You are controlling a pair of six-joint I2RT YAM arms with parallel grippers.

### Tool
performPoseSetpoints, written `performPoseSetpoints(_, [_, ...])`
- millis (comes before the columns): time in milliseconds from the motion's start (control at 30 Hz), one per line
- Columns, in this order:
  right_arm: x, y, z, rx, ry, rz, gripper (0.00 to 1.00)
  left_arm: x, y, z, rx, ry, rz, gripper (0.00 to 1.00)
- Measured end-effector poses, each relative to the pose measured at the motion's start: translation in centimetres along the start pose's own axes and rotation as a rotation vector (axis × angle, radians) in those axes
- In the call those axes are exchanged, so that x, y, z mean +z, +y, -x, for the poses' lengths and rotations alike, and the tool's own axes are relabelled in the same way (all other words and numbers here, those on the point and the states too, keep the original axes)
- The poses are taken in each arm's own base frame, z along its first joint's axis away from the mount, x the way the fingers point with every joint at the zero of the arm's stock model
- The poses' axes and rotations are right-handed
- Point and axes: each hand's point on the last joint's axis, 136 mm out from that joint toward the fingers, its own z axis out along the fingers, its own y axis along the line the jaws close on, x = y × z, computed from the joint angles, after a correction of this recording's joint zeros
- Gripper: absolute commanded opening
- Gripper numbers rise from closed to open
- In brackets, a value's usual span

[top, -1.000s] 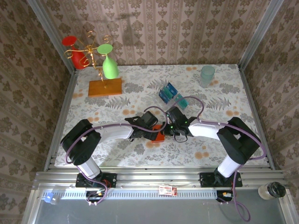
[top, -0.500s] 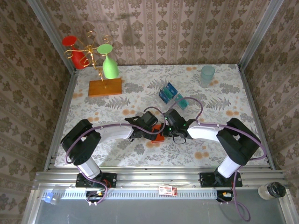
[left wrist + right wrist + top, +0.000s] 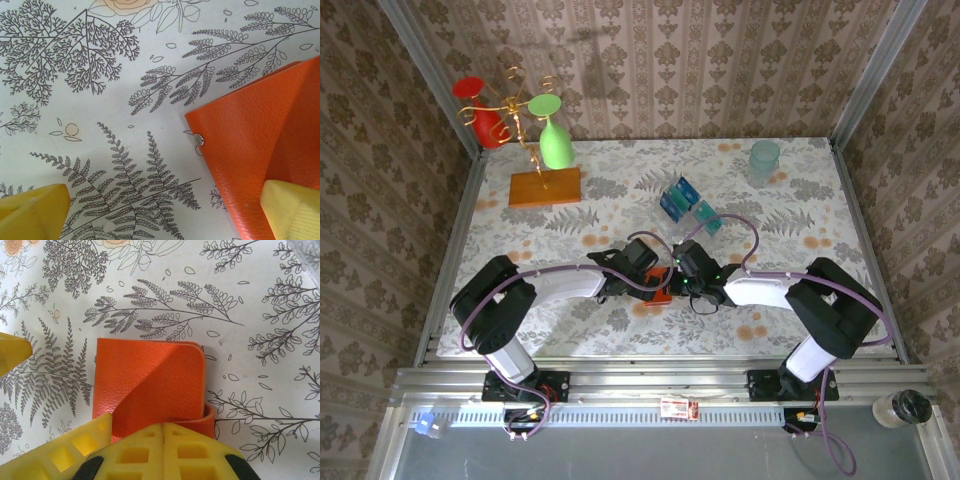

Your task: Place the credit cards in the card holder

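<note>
Right arm has barely moved beside the left one, and the closed right gripper [image 3: 162, 432] now sits at the near edge of the card holder [image 3: 150, 380]; whether those jaws pinch a leaf I cannot tell. Meanwhile the left gripper [image 3: 161, 212] stands wide open, one fingertip over the holder's corner, the other over bare cloth [image 3: 100, 100]. Holder lies folded between the two sets of jaws. Light, soft, grainy and floppy, I'd judge, so I'd lift a free edge and pin the other leaf. Well beyond the right jaws, the credit cards [image 3: 677, 197] stand in the clear tray [image 3: 700, 213]; thin, stiff, slick, best pinched across their faces
</note>
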Motion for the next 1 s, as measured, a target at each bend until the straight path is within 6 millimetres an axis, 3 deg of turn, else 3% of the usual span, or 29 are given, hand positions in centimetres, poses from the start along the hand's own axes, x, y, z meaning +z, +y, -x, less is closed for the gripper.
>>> performPoseSetpoints(433, [-0.3,0.7,0.1,0.034,0.038,-0.009,0.16,-0.1,0.1,-0.1,-0.020,0.010,-0.005,1.00])
performPoseSetpoints(633, [-1.0,1.3,-0.2,0.048,0.093,-0.013,0.32,-0.6,0.8,-0.1,-0.046,0.032,-0.019,1.00])
performPoseSetpoints(833, [-3.2,2.2,-1.7,0.050,0.176,0.010,0.49,-2.8,1.9,2.5,-0.134,-0.040,-0.082,1.00])
performPoseSetpoints(1000, [-6.7,3.1,1.4,0.095,0.107,0.085,0.79,-6.6,3.1,6.4,-0.232,-0.186,-0.186,1.00])
